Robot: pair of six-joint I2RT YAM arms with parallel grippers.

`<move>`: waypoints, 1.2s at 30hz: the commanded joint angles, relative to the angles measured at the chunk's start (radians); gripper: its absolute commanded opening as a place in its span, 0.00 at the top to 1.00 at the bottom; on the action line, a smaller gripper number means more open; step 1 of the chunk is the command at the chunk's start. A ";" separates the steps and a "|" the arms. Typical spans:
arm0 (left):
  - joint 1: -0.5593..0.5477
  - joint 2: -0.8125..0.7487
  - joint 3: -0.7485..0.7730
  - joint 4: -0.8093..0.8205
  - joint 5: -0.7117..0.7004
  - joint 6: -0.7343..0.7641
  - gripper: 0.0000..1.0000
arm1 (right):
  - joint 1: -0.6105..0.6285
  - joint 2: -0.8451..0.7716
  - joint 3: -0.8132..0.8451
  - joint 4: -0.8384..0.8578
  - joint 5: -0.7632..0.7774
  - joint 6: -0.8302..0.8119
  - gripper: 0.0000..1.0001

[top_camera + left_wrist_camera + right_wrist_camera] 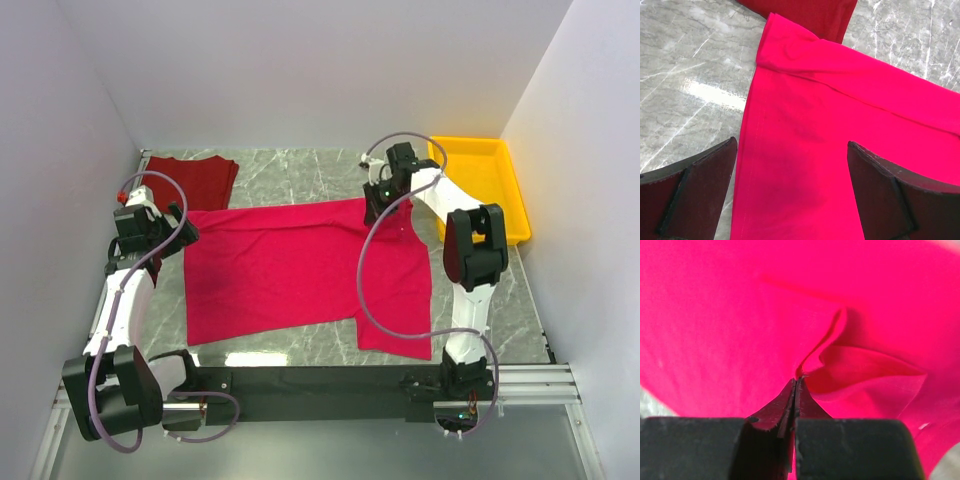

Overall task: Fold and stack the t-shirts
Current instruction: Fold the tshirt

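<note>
**A thin pinch on one side, nothing held on the other**

My right gripper (796, 382) is closed tight on a small raised fold of the bright crimson-pink cloth t-shirt (290, 270), at its far edge. From there the shirt spreads flat on the grey marbled surface (290, 170), toward my bases and off to that gripper's left.

My left gripper (791, 147) hangs with its jaws wide apart and holds nothing. The shirt's left hem lies just below it.

As I judge it, the pinch is thin. A quick lift could pull it free, or drag the unheld left side askew and bunch the cloth.

The darker brick-red folded t-shirt (195, 180) lies just beyond my left gripper, close against the pink hem. A sweeping fold could catch it.
</note>
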 commanded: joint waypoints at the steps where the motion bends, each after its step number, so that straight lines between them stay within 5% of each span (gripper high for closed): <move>1: 0.005 -0.019 -0.005 0.033 0.025 0.014 0.04 | 0.028 -0.094 -0.104 -0.017 -0.014 -0.063 1.00; 5: 0.008 -0.015 -0.006 0.036 0.029 0.014 0.04 | 0.091 -0.177 -0.267 -0.041 0.048 -0.165 0.90; 7: 0.008 -0.016 -0.006 0.036 0.031 0.016 0.04 | 0.097 -0.228 -0.331 -0.053 0.062 -0.192 0.63; 8: 0.010 -0.019 -0.009 0.036 0.026 0.016 0.04 | 0.097 -0.249 -0.351 -0.054 0.071 -0.203 0.60; 17: 0.011 -0.024 -0.017 0.041 0.039 0.011 0.04 | 0.030 -0.398 -0.275 -0.061 -0.047 -0.218 0.57; 30: 0.013 -0.053 -0.028 0.033 0.045 0.011 0.04 | 0.034 -0.015 0.110 -0.177 -0.061 -0.191 0.47; 36: 0.014 -0.062 -0.043 0.036 0.046 0.008 0.04 | 0.048 0.039 0.136 -0.183 -0.018 -0.197 0.46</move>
